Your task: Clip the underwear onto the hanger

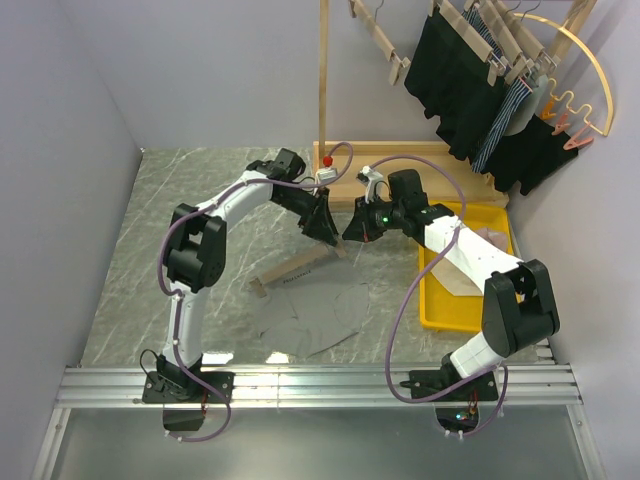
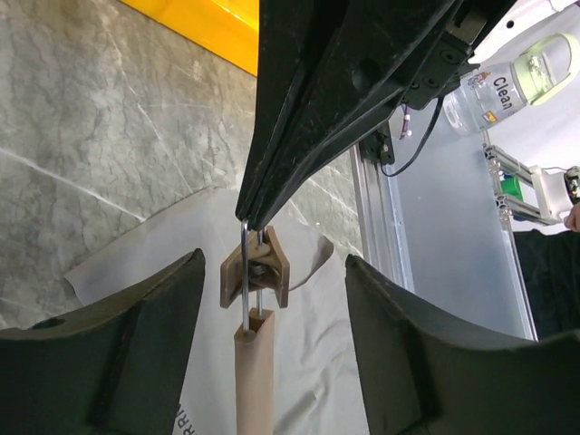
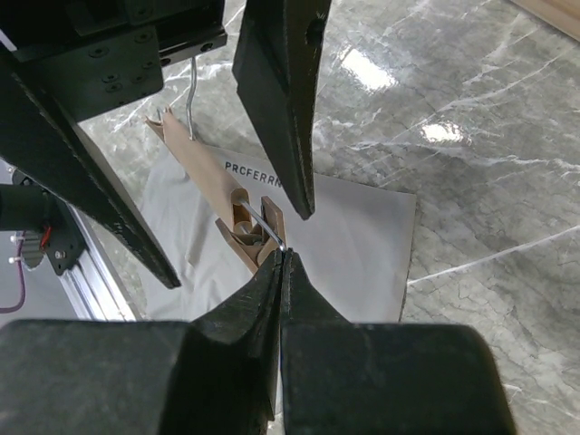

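Underwear (image 1: 320, 325) is spread flat on the marble table (image 1: 150, 250), in front of the two arms. It is light grey, so it is hard to see against the stone. The hanger (image 1: 300, 268) is laid across the top part of the underwear, with one end pointing to where the two grippers meet.

At that end, a wooden clip (image 2: 256, 276) with a thin metal wire is seen. The right gripper (image 3: 283, 261) is squeezed closed, and the clip's wire is pinched at its tips. The left gripper (image 2: 272, 272) is spread wide. Its fingers (image 2: 118, 335) are set on each side of the clip and do not touch it.

The two grippers are packed close together. In the left wrist view, the space above the clip is filled by the right gripper's black fingers. In the right wrist view, much of the hanger is seen between the left fingers.

A yellow tray (image 1: 468, 325) with a pale cloth in it is placed on the right, beside the right arm. Behind it, black clothes (image 1: 460, 80) are hung on a wooden rack (image 1: 323, 80), next to a yellow hoop (image 1: 590, 60). A clear bottle (image 2: 489, 91) is seen past the table edge.
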